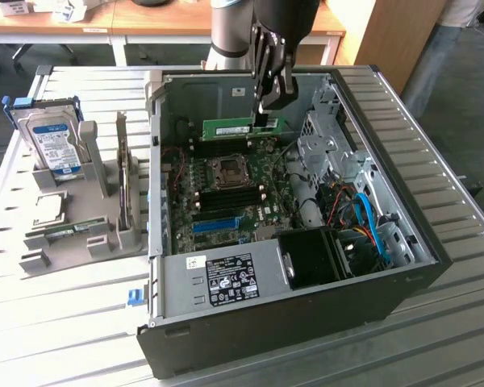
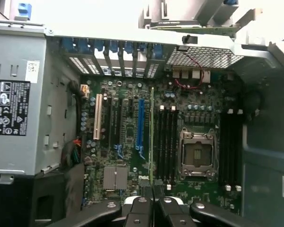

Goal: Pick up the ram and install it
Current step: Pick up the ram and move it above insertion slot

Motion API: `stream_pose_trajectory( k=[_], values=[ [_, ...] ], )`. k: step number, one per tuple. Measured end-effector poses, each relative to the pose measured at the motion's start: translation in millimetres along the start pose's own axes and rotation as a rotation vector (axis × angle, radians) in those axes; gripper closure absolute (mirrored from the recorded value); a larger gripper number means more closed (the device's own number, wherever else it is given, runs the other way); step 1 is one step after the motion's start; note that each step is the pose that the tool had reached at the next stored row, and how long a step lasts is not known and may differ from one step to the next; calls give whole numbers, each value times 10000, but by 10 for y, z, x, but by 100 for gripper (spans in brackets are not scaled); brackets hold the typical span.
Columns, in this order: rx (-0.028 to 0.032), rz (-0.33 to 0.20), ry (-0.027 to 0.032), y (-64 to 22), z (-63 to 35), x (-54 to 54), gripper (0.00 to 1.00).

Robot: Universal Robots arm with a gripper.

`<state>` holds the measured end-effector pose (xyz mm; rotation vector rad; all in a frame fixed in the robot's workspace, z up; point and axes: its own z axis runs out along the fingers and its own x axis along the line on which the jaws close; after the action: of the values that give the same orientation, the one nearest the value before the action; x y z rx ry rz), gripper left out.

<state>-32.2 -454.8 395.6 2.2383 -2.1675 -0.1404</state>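
Gripper (image 1: 266, 117) is pinching the ram (image 1: 232, 126) over the case (image 1: 266, 326).
It is likely handling as light, stiff and fragile; the top edge is suiting the grip.

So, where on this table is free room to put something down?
Bare slatted table lies at the exterior view's lower left, bordered by the gray holder and the computer case, and on the exterior view's right of the case. Inside the case it is crowded: cables, drive cage, and the gripper holding the ram.
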Motion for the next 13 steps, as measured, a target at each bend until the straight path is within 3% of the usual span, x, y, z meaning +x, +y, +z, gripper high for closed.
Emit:
stream_pose_trajectory(
  k=[2, 6, 10, 13],
  values=[
    [13, -6, -52, 1, 0, 0, 88],
    [14, -3, -55, 3, 0, 0, 88],
    [98, -16, -107, 16, 1, 0, 88],
    [99, -17, -107, 16, 1, 0, 88]
  ],
)
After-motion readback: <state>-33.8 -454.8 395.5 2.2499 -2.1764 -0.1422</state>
